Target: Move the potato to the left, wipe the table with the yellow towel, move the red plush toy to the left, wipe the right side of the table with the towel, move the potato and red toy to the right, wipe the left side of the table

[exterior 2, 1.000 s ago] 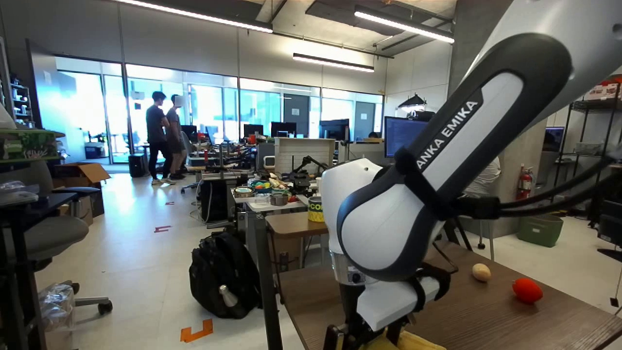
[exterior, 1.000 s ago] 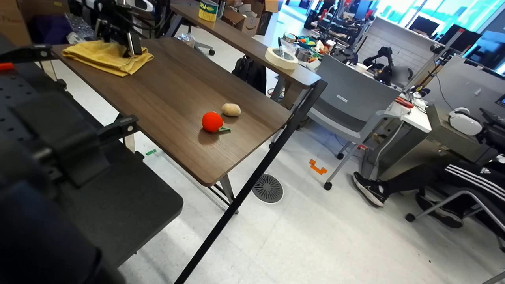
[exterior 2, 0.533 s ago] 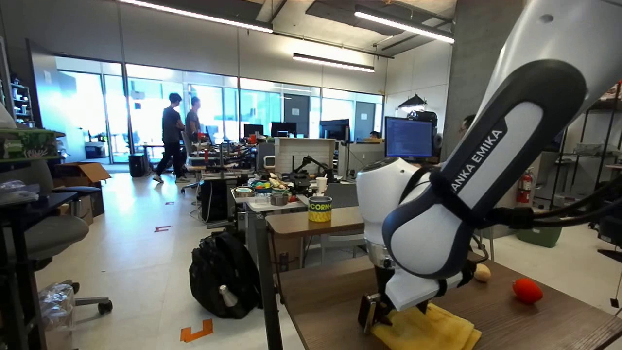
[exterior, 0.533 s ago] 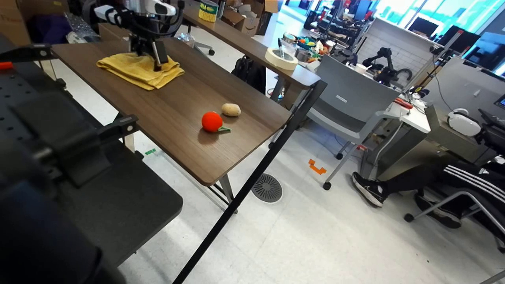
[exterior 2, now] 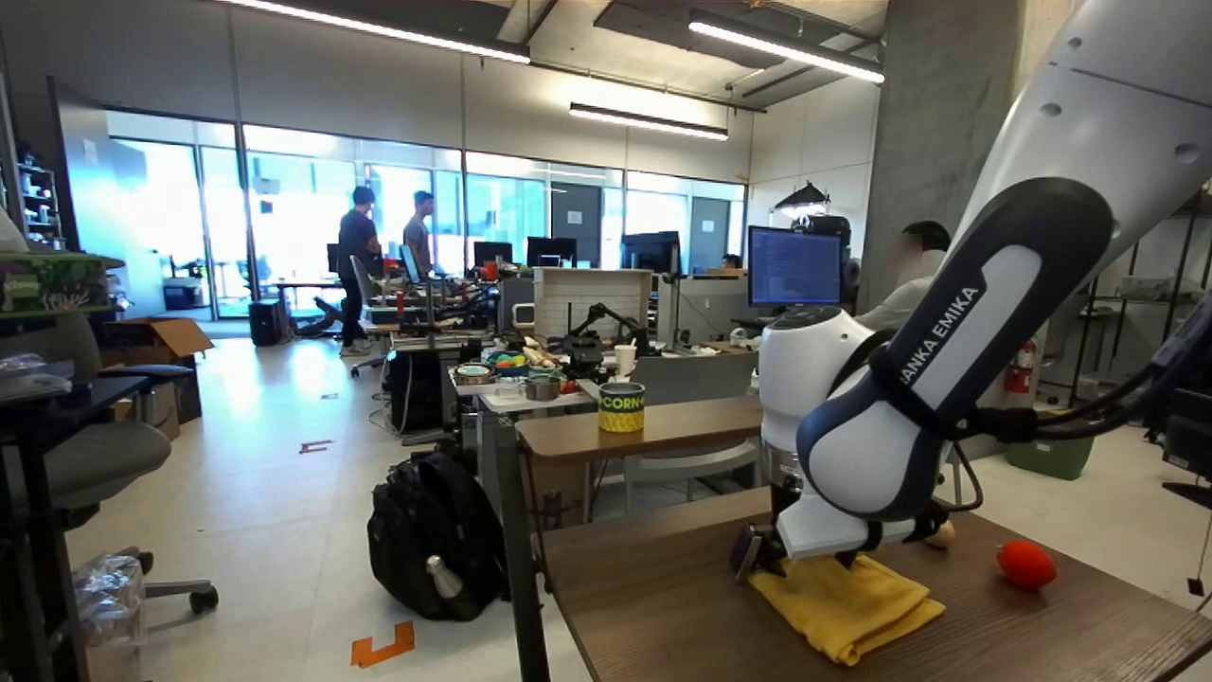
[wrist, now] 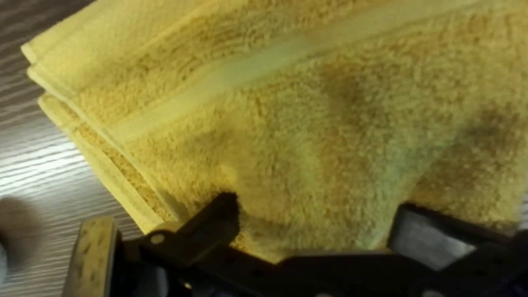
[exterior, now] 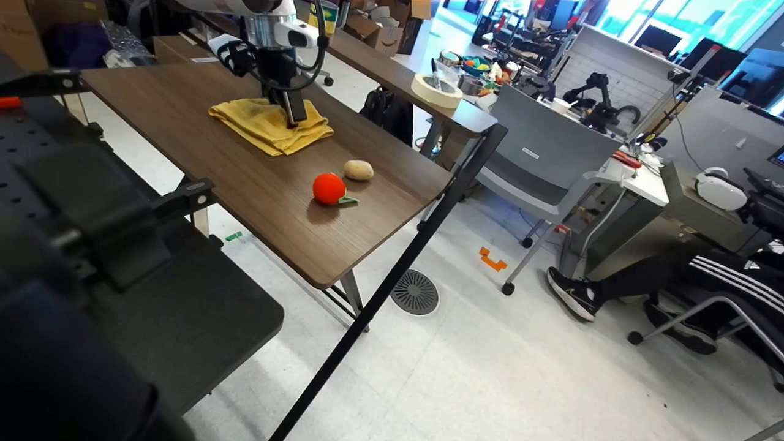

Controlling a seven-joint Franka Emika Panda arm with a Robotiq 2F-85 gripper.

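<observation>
The yellow towel (exterior: 260, 125) lies folded and flat on the brown table (exterior: 245, 177), a short way from the potato and the red plush toy. Wide apart, the fingers of my gripper (wrist: 316, 212) point down onto the towel (wrist: 288, 136) and appear to press on its top, with no fold pinched between them. The tan potato (exterior: 359, 170) rests right beside the round red plush toy (exterior: 329, 188), which has a green tag-like piece. In an exterior view my arm partly covers the potato (exterior 2: 940, 536), while the red toy (exterior 2: 1026, 565) shows whole.
A narrow raised shelf behind the table carries a tape roll (exterior: 436, 92) and a corn can (exterior 2: 621, 407). A black post (exterior: 398, 278) stands at the table's near end, and a grey chair (exterior: 542, 156) is behind the shelf.
My gripper, open throughout, has slid the towel along the table toward the potato and red toy. Those two have stayed in place.
</observation>
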